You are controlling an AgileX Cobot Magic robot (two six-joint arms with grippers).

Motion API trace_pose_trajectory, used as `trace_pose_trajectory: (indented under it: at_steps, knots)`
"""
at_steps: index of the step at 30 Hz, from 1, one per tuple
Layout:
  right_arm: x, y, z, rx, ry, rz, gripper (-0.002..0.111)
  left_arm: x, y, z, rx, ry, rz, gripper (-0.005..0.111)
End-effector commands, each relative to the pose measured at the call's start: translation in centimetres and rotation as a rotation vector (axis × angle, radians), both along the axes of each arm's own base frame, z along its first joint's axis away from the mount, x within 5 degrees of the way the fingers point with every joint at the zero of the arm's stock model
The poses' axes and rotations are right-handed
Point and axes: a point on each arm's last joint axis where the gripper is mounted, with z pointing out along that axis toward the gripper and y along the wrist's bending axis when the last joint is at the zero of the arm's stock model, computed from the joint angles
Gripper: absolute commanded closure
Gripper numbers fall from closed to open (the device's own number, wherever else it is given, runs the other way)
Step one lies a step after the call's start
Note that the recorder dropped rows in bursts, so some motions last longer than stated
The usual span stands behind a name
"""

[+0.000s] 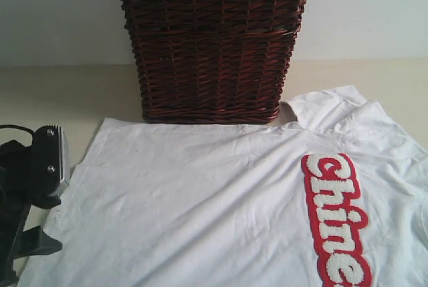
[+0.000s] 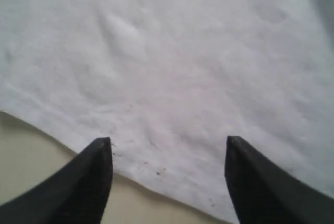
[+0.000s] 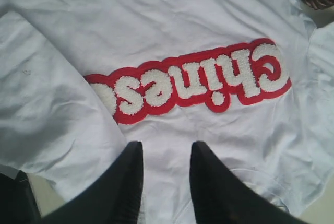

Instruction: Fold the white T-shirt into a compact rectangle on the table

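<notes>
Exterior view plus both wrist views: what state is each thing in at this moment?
white T-shirt, spread out on the table, lettering up, not folded into a rectangle.
wicker basket, upright at the shirt's far edge; inside hidden.
left pincer, wide open over the shirt's edge, holding nothing.
right pincer, narrowly open over the shirt, nothing seen gripped.

Matte black on the left gripper [image 2: 167,145] and its tapered fingers [image 2: 96,174], narrowing to blunt tips. On the left arm [image 1: 17,193], a boxy black housing [image 1: 47,156] with two silver screws [image 1: 50,131] and a grey side plate, and a black cable [image 1: 13,128] looping behind. Same black on the right gripper [image 3: 164,156], smooth and wedge-shaped.
</notes>
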Motion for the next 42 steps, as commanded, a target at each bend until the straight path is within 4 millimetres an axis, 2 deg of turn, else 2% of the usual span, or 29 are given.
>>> trace_pose_trajectory:
  at_steps: [1, 6, 12, 19, 24, 29, 34, 38, 42]
  knots:
    - [-0.1, 0.3, 0.1, 0.034, -0.005, 0.0, 0.077, 0.2, 0.6, -0.8, 0.105, 0.015, -0.099, 0.047]
    - [-0.1, 0.9, 0.4, 0.113, -0.009, 0.004, 0.077, 3.0, 0.1, -1.3, 0.147, -0.112, -0.153, 0.047]
    - [-0.1, 0.9, 0.4, 0.114, -0.008, 0.003, 0.077, 4.3, -0.1, -1.2, 0.128, -0.236, -0.107, 0.047]
    - [-0.1, 0.9, 0.4, 0.115, -0.008, 0.001, 0.077, 4.1, -0.5, -1.2, 0.003, -0.164, 0.063, 0.047]
    - [-0.1, 0.9, 0.4, 0.12, -0.008, 0.002, 0.077, 2.5, -0.9, -1.9, -0.004, 0.008, 0.007, 0.047]
    - [-0.1, 0.9, 0.4, 0.122, -0.008, 0.002, 0.077, 2.5, -1.3, -3.0, 0.007, 0.098, -0.048, 0.047]
    - [-0.1, 1.1, 0.5, 0.145, -0.009, 0.003, 0.077, 4.2, -1.8, -3.3, 0.029, 0.106, -0.093, 0.047]
    - [-0.1, 1.2, 0.5, 0.155, -0.01, 0.004, 0.077, 5.8, -2.3, -2.5, 0.028, 0.051, -0.133, 0.047]
    - [-0.1, 1.3, 0.6, 0.17, -0.01, 0.004, 0.077, 6.5, -2.5, -1.9, 0.032, 0.017, -0.176, 0.046]
